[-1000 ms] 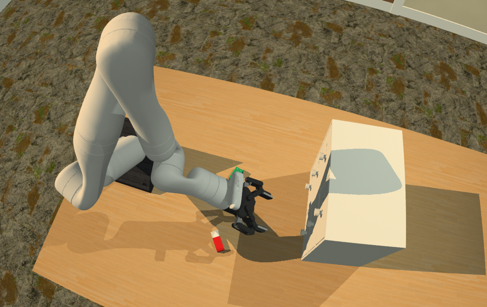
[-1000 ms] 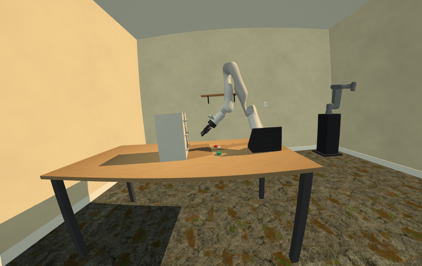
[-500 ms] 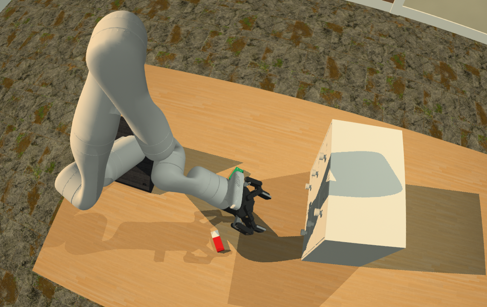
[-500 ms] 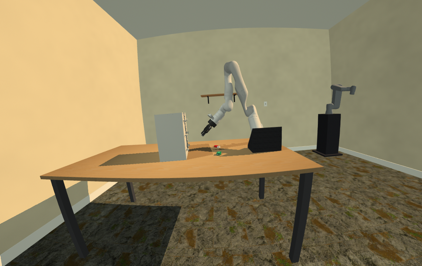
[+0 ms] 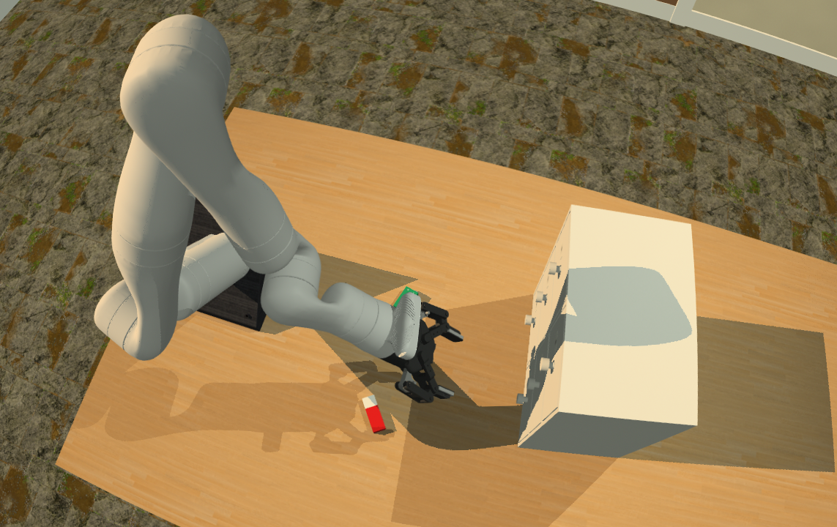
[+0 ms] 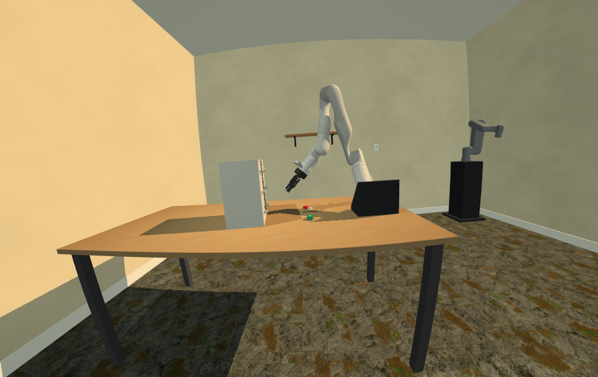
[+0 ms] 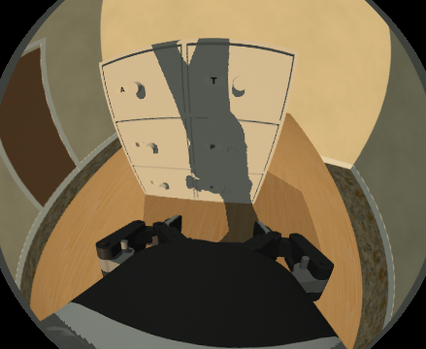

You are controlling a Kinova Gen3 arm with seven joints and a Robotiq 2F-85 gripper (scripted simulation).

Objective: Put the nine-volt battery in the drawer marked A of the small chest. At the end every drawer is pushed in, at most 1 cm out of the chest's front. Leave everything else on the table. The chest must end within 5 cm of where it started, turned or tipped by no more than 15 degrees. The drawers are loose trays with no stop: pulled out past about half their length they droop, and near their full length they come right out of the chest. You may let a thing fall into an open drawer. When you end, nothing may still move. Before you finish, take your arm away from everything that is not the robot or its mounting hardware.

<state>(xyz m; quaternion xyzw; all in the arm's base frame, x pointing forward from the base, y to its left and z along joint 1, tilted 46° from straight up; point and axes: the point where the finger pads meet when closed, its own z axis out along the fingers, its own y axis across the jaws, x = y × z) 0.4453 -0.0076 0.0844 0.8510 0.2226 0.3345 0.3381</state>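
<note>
The small white chest (image 5: 630, 242) (image 6: 242, 197) (image 7: 174, 160) stands upright on the table. Drawer A (image 7: 120, 73) is at the top left of its front in the wrist view, with a round knob (image 5: 553, 268) (image 7: 139, 89). All the drawers look pushed in. A green block with two small studs, seemingly the nine-volt battery (image 5: 405, 292) (image 6: 309, 217), lies on the table, partly hidden by the wrist in the top view. My gripper (image 5: 450, 364) (image 6: 288, 188) (image 7: 217, 227) is open and empty, above the table in front of the chest, pointing obliquely down towards it.
A red and white block (image 5: 374, 416) (image 6: 307, 207) lies on the table (image 5: 343, 196) (image 6: 198, 243), across from the green block. A dark wedge-shaped box (image 6: 375, 197) stands by the arm's base. Other drawers, including T (image 7: 266, 73), also have protruding knobs.
</note>
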